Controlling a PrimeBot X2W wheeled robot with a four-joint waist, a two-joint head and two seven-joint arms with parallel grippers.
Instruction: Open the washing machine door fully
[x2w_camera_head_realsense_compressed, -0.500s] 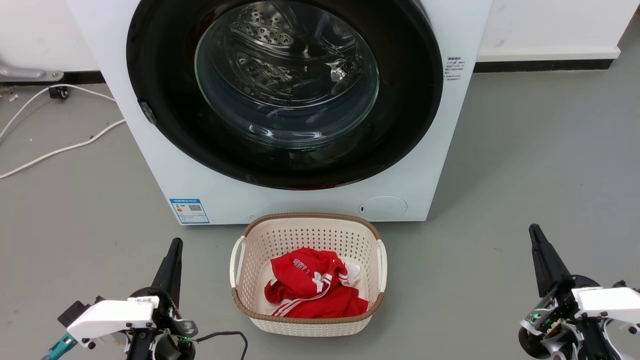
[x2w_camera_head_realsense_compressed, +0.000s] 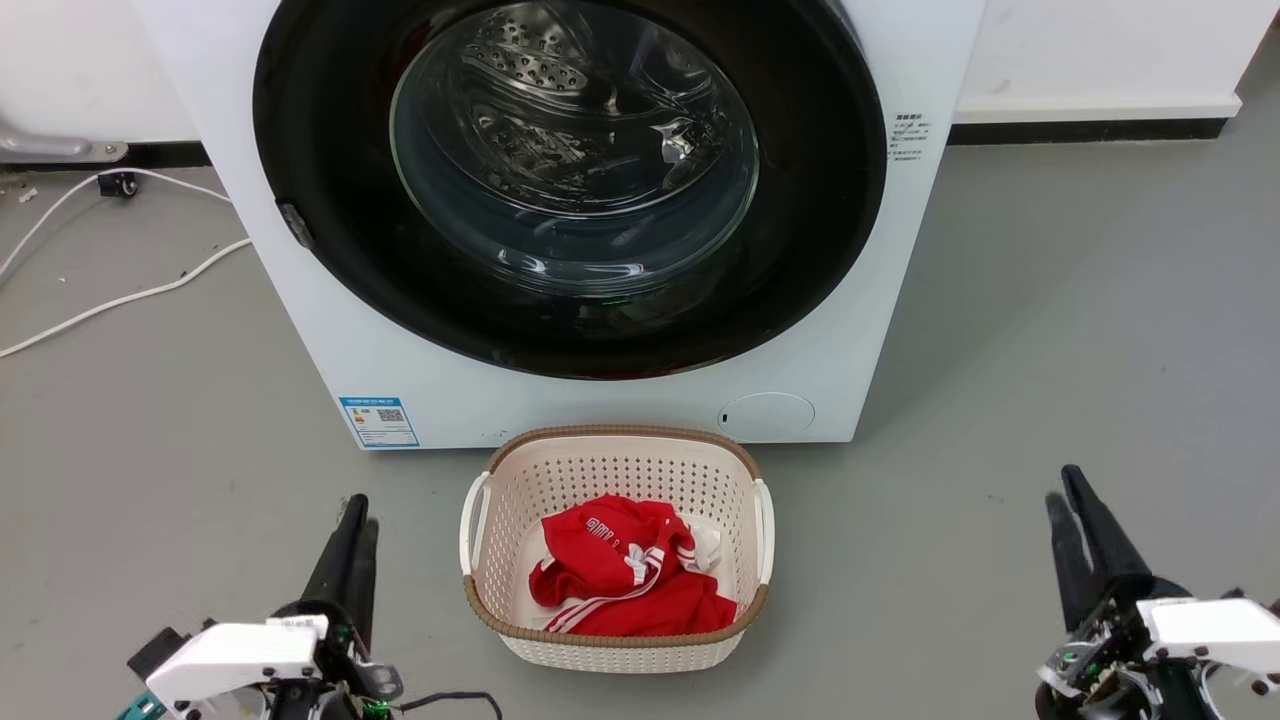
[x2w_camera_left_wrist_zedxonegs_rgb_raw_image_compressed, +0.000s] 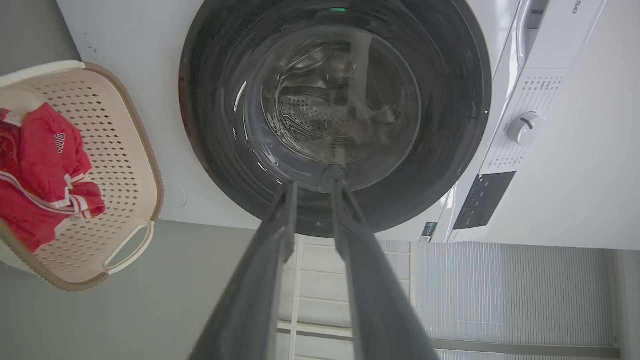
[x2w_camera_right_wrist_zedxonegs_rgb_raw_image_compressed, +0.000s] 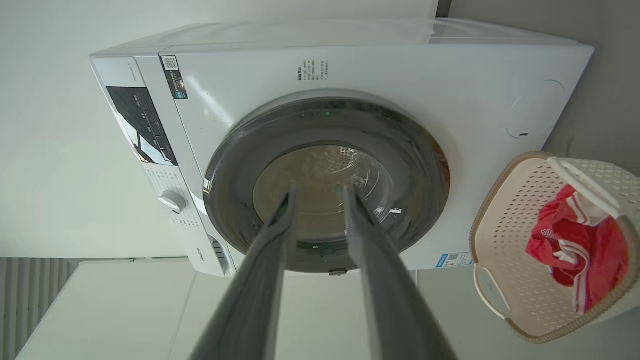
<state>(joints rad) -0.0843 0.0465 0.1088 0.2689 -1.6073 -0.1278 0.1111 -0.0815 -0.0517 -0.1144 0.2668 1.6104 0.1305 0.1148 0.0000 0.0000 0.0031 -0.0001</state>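
The left gripper (x2w_camera_head_realsense_compressed: 358, 508) and right gripper (x2w_camera_head_realsense_compressed: 1062, 485) hover well above the grey floor (x2w_camera_head_realsense_compressed: 1000, 330), each with its fingers slightly apart and holding nothing. Between them is a cream basket (x2w_camera_head_realsense_compressed: 615, 440) of red clothing (x2w_camera_head_realsense_compressed: 620, 585). Beyond, the washing machine door (x2w_camera_head_realsense_compressed: 570, 180) sits closed, flush in the white machine (x2w_camera_head_realsense_compressed: 300, 330) front.

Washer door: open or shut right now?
Shut. The washing machine door lies flush against the machine's white front, no gap at its rim in head or wrist views.
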